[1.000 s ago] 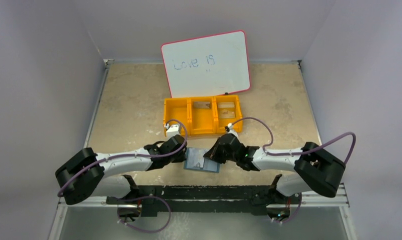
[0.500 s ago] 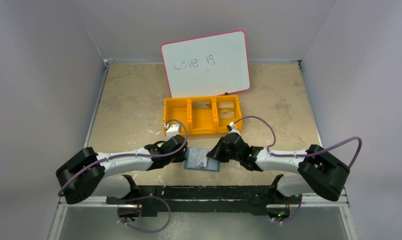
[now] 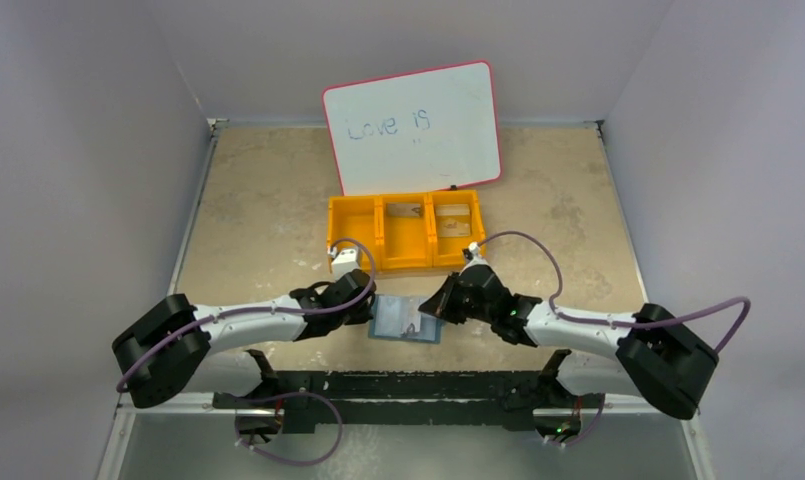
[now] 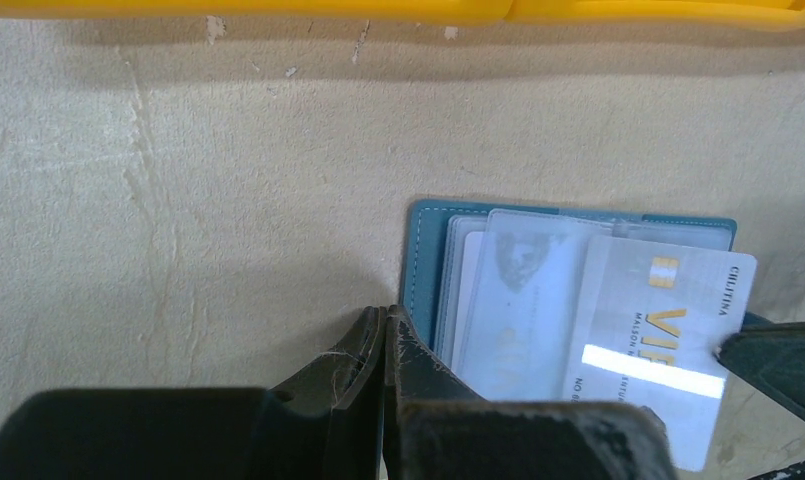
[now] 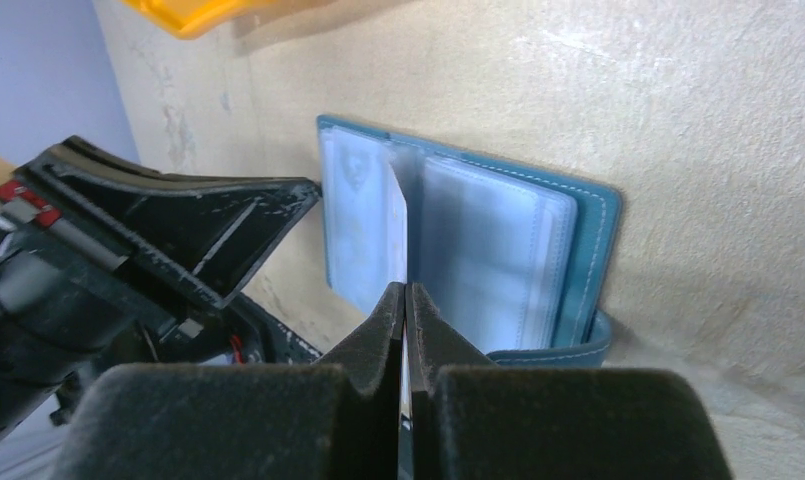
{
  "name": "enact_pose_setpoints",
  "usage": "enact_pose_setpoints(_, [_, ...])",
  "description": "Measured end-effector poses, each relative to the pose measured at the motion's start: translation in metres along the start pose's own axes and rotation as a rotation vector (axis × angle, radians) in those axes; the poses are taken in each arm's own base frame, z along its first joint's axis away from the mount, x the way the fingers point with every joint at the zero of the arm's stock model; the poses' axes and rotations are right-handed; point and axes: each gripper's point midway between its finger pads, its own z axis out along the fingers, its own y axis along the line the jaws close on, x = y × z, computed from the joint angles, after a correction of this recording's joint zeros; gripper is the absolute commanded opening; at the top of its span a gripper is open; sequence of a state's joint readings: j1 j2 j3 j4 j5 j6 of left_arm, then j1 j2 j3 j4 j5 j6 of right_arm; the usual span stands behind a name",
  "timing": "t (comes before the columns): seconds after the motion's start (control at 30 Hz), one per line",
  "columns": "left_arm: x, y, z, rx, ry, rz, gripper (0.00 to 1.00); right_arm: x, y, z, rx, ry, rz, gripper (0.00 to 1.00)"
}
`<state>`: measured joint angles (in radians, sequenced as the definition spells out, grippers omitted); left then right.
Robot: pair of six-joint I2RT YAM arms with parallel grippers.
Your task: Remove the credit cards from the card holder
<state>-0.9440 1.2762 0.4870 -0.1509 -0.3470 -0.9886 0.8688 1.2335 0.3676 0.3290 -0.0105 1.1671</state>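
The teal card holder (image 3: 406,320) lies open on the table between my two grippers, its clear blue-grey pockets (image 5: 488,250) facing up. My left gripper (image 4: 386,318) is shut with nothing between its jaws, and its tip rests at the holder's left edge (image 4: 419,262). The right gripper (image 5: 406,292) is shut on a pale credit card (image 5: 402,215), seen edge-on there. In the left wrist view that credit card (image 4: 650,340) shows gold lettering and sticks out of the pockets to the right, slightly askew.
An orange three-compartment bin (image 3: 350,228) stands just behind the holder, with a flat card in its middle section (image 3: 408,210) and another in its right section (image 3: 455,213). A pink-rimmed whiteboard (image 3: 413,125) leans behind the bin. Grey walls close in both sides.
My right arm has drawn back to the right, taking the gripped card a little way out of the holder. The left arm has stayed at the holder's left edge.
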Motion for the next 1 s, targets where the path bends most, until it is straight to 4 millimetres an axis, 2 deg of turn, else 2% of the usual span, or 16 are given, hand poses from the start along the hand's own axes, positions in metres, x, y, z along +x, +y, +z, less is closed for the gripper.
enact_pose_setpoints(0.13, [-0.001,0.0,0.0,-0.005,-0.006,-0.012,0.0,-0.005,0.009,-0.009,-0.042,-0.021,-0.004,0.0])
enact_pose_setpoints(0.3, [-0.003,0.003,0.0,-0.017,-0.016,-0.019,0.01,-0.008,0.009,-0.015,-0.045,-0.03,-0.01,0.0])
enact_pose_setpoints(0.43, [-0.003,0.007,-0.002,-0.035,-0.02,-0.017,0.2,-0.007,0.004,-0.018,-0.029,-0.025,-0.021,0.0])
enact_pose_setpoints(0.57, [-0.005,0.016,-0.008,-0.064,-0.027,-0.008,0.31,-0.005,0.0,-0.022,-0.014,-0.02,-0.037,0.0])
enact_pose_setpoints(0.7, [-0.012,0.02,-0.017,-0.069,-0.052,-0.011,0.37,-0.01,0.009,-0.029,-0.043,-0.033,-0.065,0.0])
enact_pose_setpoints(0.83, [-0.026,0.01,-0.03,-0.018,-0.095,-0.018,0.48,-0.017,0.025,-0.033,-0.077,-0.05,-0.12,0.0])
enact_pose_setpoints(1.0, [-0.051,-0.014,-0.049,0.083,-0.148,0.031,0.61,-0.027,0.047,-0.034,-0.114,-0.063,-0.239,0.0])
